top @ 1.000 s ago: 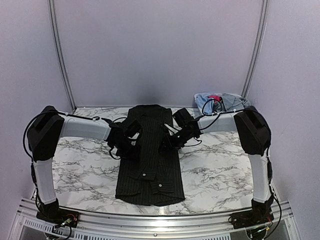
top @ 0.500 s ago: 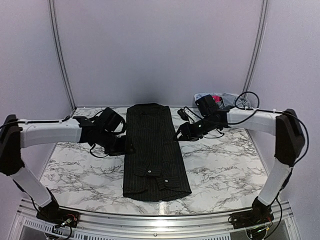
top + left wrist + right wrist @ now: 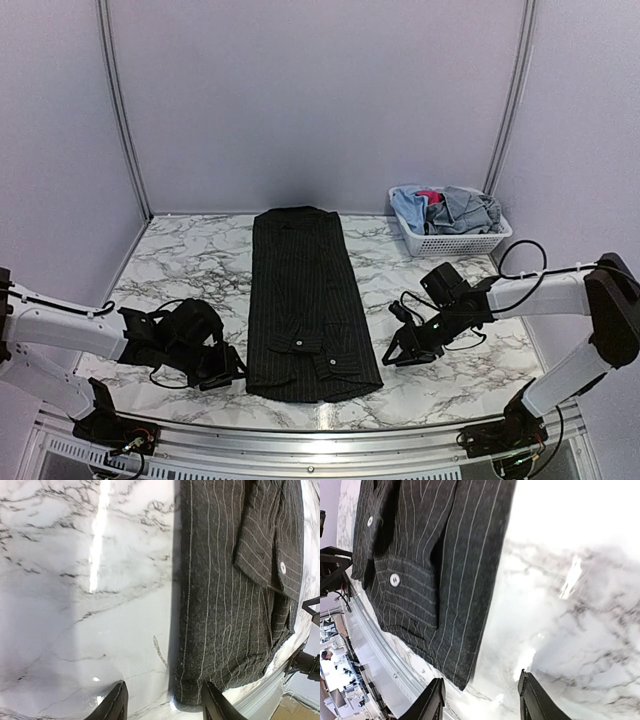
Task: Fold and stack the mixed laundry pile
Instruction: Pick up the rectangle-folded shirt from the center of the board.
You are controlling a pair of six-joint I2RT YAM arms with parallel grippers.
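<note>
The left end effector (image 3: 228, 366) and right end effector (image 3: 393, 353) are standing open and empty, flanking the folded pinstriped shirt (image 3: 305, 300) on the surface (image 3: 180, 270).

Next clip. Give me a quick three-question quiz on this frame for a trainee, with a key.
1. Short answer: the left gripper and right gripper sit on either side of which end of the pinstriped shirt, near or far?
2. True or false: the left gripper is shut on the pinstriped shirt.
3. Where does the white basket holding laundry stand? A. near left corner. B. far right of the table. C. on top of the shirt.
Key: 1 near; 2 false, its jaws are open and empty; 3 B.
</note>
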